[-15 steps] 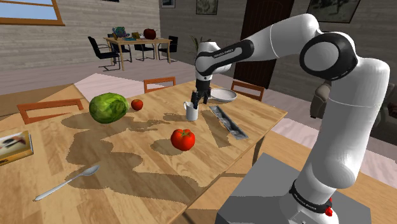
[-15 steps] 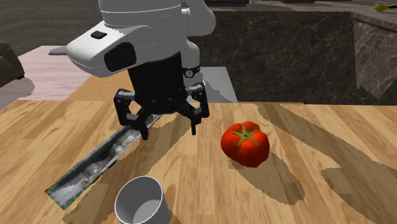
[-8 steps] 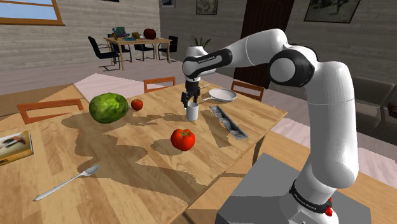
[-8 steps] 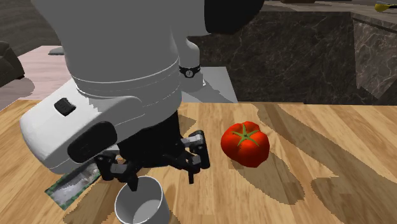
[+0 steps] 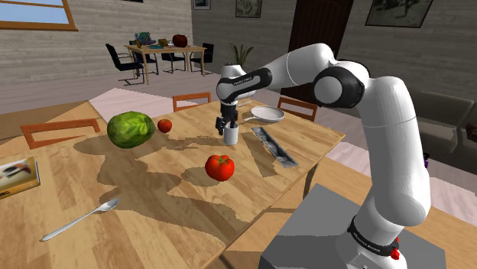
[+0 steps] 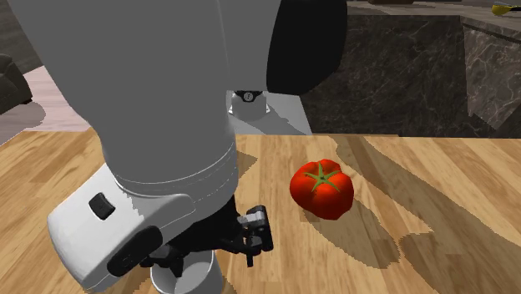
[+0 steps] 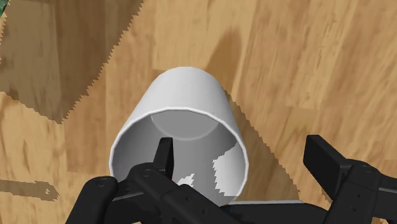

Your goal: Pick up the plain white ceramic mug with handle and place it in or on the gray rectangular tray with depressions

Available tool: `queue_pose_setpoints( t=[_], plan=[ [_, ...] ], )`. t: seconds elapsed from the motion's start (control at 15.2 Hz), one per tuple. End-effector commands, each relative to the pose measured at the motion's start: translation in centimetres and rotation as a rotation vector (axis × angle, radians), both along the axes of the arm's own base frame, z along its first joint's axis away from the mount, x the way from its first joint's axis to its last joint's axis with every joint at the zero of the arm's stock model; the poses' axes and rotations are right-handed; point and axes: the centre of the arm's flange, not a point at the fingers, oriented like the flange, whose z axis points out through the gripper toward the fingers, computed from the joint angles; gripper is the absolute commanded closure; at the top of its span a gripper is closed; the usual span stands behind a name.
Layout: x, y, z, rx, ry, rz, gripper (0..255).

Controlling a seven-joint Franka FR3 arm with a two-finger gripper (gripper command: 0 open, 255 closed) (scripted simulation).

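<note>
The white mug (image 5: 231, 137) stands upright on the wooden table (image 5: 153, 191), just beside the long grey tray (image 5: 275, 147). My gripper (image 5: 227, 125) is lowered onto the mug from above. In the wrist view the gripper (image 7: 242, 151) is open and straddles the wall of the mug (image 7: 188, 102): one finger (image 7: 164, 156) reaches inside the cup, the other stands outside, apart from the wall. In the second exterior view the black gripper hides part of the mug (image 6: 203, 274), and one black finger (image 6: 253, 240) shows beside it.
A red tomato (image 5: 219, 166) lies in front of the mug, seen too as the tomato (image 6: 322, 188). A green cabbage (image 5: 130, 128), a small red fruit (image 5: 164, 125), a white plate (image 5: 267, 115), a spoon (image 5: 80, 219) and a book (image 5: 17, 176) also sit on the table.
The gripper has come down from above the tray side onto the mug, and its fingers now straddle the mug's rim. The mug has not moved.
</note>
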Motion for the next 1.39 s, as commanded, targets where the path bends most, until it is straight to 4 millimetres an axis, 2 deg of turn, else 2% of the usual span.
queue_pose_setpoints(
  t=[0.0,0.46,0.53,1.12,1.32],
  plan=[
    [0.0,-0.1,-0.6,0.0,-0.001,0.0,0],
    [0.0,-0.1,-0.6,0.0,-0.001,0.0,0],
    [0.0,-0.1,-0.6,0.0,-0.001,0.0,255],
    [0.0,-0.1,-0.6,0.0,-0.001,0.0,255],
    [0.0,-0.1,0.9,0.0,-0.001,0.0,255]
  ],
)
